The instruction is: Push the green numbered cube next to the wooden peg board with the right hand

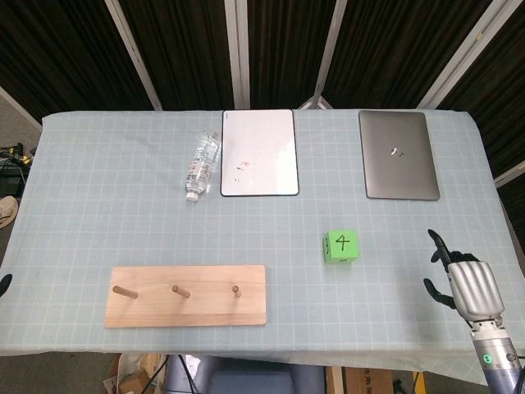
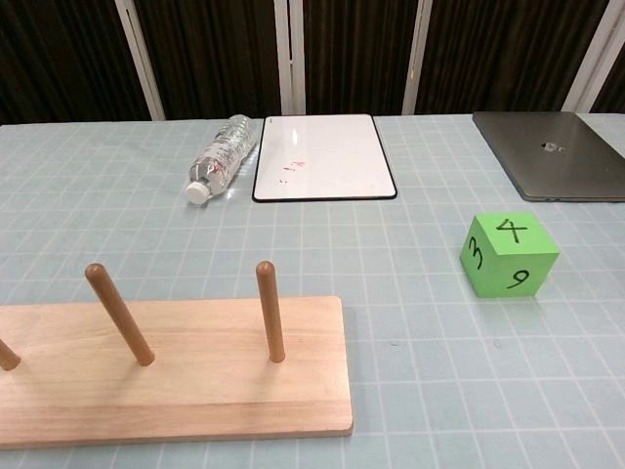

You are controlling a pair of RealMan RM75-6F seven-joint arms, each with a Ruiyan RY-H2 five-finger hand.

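The green numbered cube [image 1: 340, 246] sits on the checked tablecloth right of centre, with a 4 on top; in the chest view the cube [image 2: 508, 254] also shows a 3 and a 9. The wooden peg board [image 1: 186, 295] lies at the front left with three pegs, a clear gap away from the cube; the chest view shows the board [image 2: 176, 381] at the bottom left. My right hand [image 1: 459, 279] hovers at the table's front right, right of the cube and apart from it, fingers partly curled with the index finger stretched out and holding nothing. Only a dark tip of my left hand [image 1: 3, 285] shows at the left edge.
A whiteboard [image 1: 258, 153] lies at the back centre with a plastic water bottle [image 1: 201, 167] on its side just left of it. A closed grey laptop [image 1: 399, 154] lies at the back right. The table's front edge [image 1: 262, 349] runs just below the peg board.
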